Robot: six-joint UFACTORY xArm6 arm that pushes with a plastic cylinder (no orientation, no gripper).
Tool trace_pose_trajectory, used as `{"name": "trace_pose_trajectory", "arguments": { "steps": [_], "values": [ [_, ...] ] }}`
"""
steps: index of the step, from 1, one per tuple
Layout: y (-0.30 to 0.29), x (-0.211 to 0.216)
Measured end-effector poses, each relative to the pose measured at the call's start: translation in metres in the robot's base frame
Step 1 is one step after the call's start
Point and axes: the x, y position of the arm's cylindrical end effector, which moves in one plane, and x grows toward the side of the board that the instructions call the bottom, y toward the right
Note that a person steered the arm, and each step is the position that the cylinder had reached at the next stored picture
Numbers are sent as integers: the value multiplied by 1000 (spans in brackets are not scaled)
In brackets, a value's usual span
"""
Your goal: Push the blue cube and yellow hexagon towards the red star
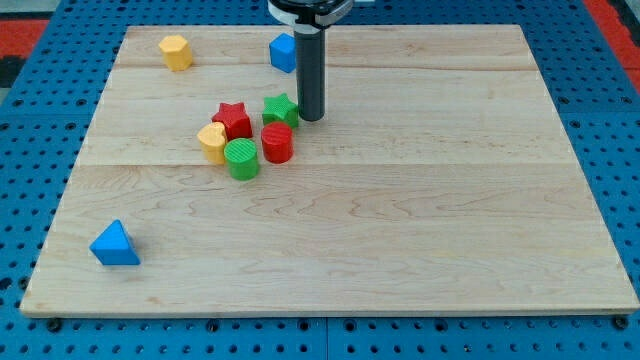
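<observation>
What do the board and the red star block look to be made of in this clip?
The pale wooden board looks like light wood planks joined side by side: grain streaks and seam lines show, and the finish is matte. The red star block has flat, even colour with no grain, so painted wood or plastic; the view cannot settle which.

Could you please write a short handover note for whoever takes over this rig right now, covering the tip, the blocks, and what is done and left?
My tip rests on the wooden board, just right of the green star block and below the blue cube.
The blue cube sits near the view's top edge, beside the rod. The yellow hexagon block is at the top left, apart from everything.
The red star block lies in the central cluster.
Done: neither block has reached the red star.
Left: push both down toward the red star; the hexagon has farther to go.
</observation>
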Motion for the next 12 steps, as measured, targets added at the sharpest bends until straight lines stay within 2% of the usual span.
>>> {"name": "trace_pose_trajectory", "arguments": {
  "steps": [1,2,3,5,6,7,8,9,10,11,12],
  "values": [
    [53,-62],
    [11,-120],
    [-48,-141],
    [-63,-92],
    [-90,-128],
    [-104,-110],
    [-88,-79],
    [-82,-65],
    [-116,-130],
    [-178,-142],
    [-206,-137]
  ]
}}
